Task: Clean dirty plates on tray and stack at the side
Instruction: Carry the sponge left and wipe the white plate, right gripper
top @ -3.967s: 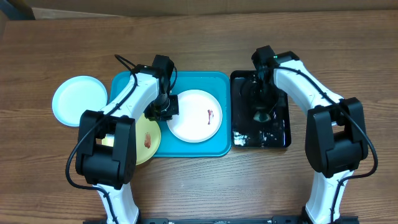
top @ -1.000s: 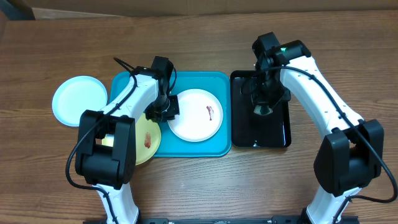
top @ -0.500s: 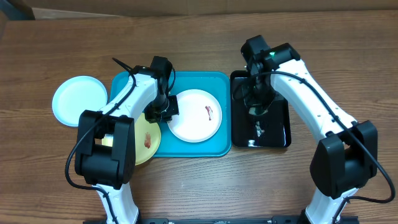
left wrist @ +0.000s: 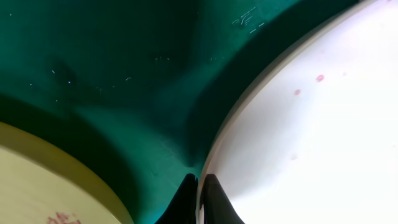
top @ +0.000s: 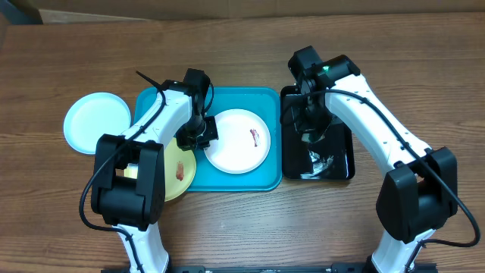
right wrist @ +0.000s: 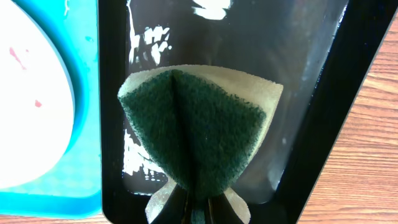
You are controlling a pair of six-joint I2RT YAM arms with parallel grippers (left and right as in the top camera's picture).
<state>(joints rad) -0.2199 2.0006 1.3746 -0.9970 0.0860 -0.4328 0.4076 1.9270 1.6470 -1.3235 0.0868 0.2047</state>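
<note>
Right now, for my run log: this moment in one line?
left end effector: shut on white plate | right end effector: shut on sponge, above black tray
</note>
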